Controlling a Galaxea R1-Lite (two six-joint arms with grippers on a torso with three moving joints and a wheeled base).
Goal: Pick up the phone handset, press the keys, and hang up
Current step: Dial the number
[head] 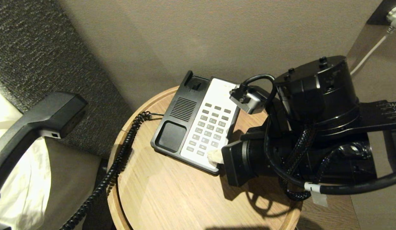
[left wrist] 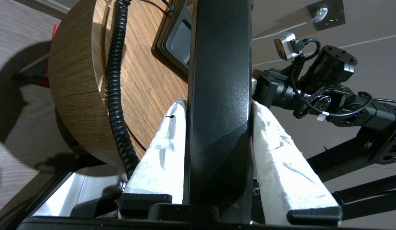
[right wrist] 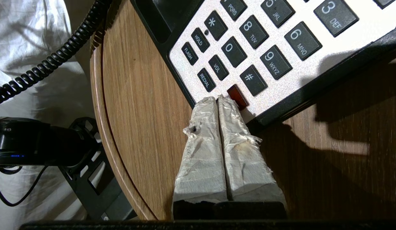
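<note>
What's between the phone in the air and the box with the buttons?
The black coiled cord runs from the phone base across the round wooden table towards the lifted phone handset, head view.

Phone handset [head: 35,123]: long black receiver, off its cradle, held tilted in the air left of the table [head: 172,191], coiled cord [head: 121,150] trailing down.

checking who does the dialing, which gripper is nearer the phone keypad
Right. The right gripper, fingers shut, has its tips at the keypad's near edge by the red key. The left gripper holds the phone handset off the round table, to the robot's left.
</note>
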